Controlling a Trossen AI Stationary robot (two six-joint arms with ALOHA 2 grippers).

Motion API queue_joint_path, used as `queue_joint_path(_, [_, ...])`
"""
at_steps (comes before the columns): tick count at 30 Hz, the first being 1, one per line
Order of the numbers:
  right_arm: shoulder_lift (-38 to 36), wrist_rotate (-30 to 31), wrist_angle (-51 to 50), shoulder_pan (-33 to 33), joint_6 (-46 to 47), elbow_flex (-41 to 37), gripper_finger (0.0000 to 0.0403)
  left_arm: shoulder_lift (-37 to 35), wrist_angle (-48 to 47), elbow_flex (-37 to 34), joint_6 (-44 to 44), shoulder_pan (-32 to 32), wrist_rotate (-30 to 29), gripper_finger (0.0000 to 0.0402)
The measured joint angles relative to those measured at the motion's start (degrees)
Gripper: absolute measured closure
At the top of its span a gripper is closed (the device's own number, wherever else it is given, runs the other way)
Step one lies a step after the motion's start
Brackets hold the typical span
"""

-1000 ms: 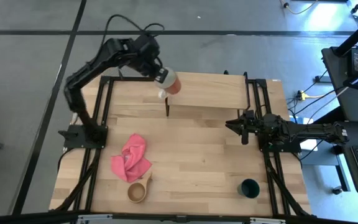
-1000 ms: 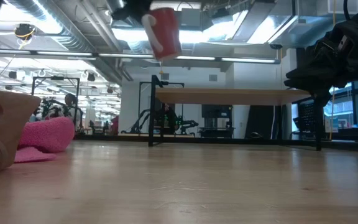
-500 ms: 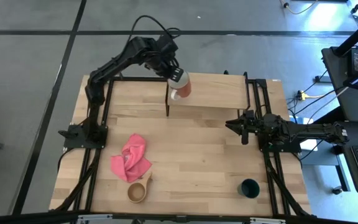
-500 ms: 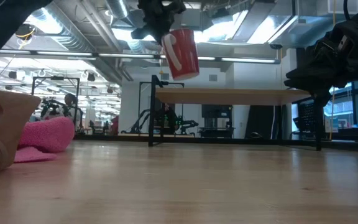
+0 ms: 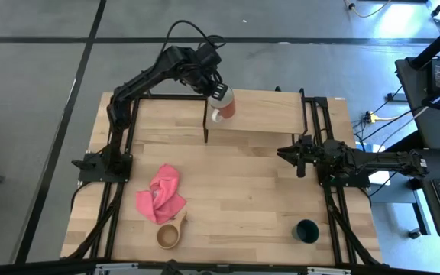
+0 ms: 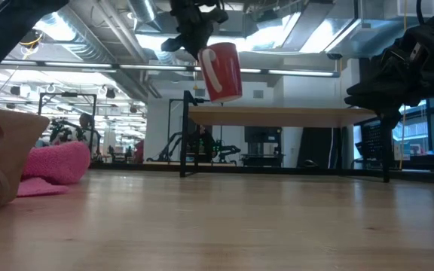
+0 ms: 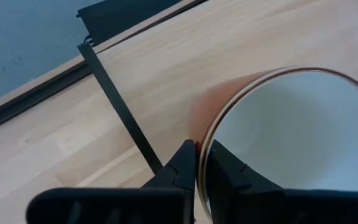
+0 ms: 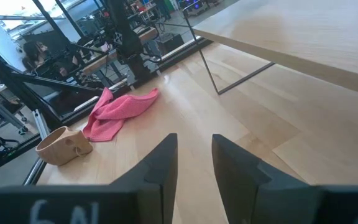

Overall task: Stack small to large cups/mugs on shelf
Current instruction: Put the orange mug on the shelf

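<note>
I count three cups. One, the red mug [image 5: 225, 106], hangs in my left gripper [image 5: 217, 96], whose fingers pinch its rim, one inside and one outside; in the low view the mug [image 6: 221, 71] is in the air above the shelf's [image 6: 281, 116] left end, clear of the board. The second, the tan wooden cup [image 5: 170, 233], sits at the bench's [image 5: 243, 191] near edge just beside the one pink cloth [image 5: 160, 195]. The third, the dark green cup [image 5: 306, 231], stands alone near the front right corner. My right gripper [image 5: 294, 155] waits low over the bench, in front of the shelf's [image 5: 270, 111] right end, fingers slightly parted and holding nothing.
</note>
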Motion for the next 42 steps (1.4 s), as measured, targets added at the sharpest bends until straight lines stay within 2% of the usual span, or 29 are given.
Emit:
queue_joint_path(15, [0.03, 1.37, 1.23, -0.02, 0.19, -0.01, 0.0302, 0.0, 0.01, 0.0, 1.08, 1.23, -0.21, 0.039])
queue_joint_path(17, [0.03, 3.23, 5.6, -0.02, 3.14, -0.02, 0.0302, -0.02, 0.01, 0.0, 1.08, 1.25, -0.26, 0.039])
queue_joint_path(19, [0.01, 3.94, 13.27, -0.02, 9.77, 0.0, 0.0302, -0.02, 0.01, 0.0, 1.08, 1.05, -0.32, 0.039])
queue_joint_path(20, [0.22, 5.63, 18.34, -0.01, 9.72, 0.0, 0.0302, -0.02, 0.01, 0.0, 1.08, 1.03, -0.32, 0.039])
queue_joint_path(22, [0.67, 6.79, 28.59, -0.04, 3.73, 0.02, 0.0302, -0.02, 0.03, 0.0, 1.12, 0.99, -0.23, 0.039])
queue_joint_path(24, [0.6, 3.64, 36.95, -0.02, -3.71, 0.87, 0.0302, -0.02, 0.1, 0.0, 1.23, 0.97, -0.1, 0.039])
queue_joint_path(25, [0.6, 2.42, 38.07, 0.01, -5.49, 2.38, 0.0302, -0.02, 0.1, 0.0, 1.37, 0.97, -0.09, 0.039])
queue_joint_path(27, [0.77, 1.48, 31.37, -0.04, -5.88, 6.78, 0.0302, -0.02, 0.18, -0.02, 1.48, 0.99, -0.06, 0.039])
queue_joint_path(31, [5.45, -1.04, 3.61, -0.03, -8.9, 20.18, 0.0302, -0.02, 0.21, -0.02, 1.73, 0.99, 0.14, 0.039])
queue_joint_path(33, [9.7, -0.99, -4.99, -0.28, -12.71, 27.34, 0.0302, -0.02, 0.21, -0.02, 1.94, 0.99, 0.12, 0.039])
queue_joint_path(38, [21.64, 4.29, -16.1, -3.19, -18.88, 43.24, 0.0302, 0.53, 1.33, -0.02, 1.91, 0.99, -0.09, 0.039])
queue_joint_path(42, [31.38, 3.58, -24.53, -8.25, -13.68, 52.65, 0.0302, 1.75, 1.79, -0.09, 2.01, 0.58, 0.08, 0.039])
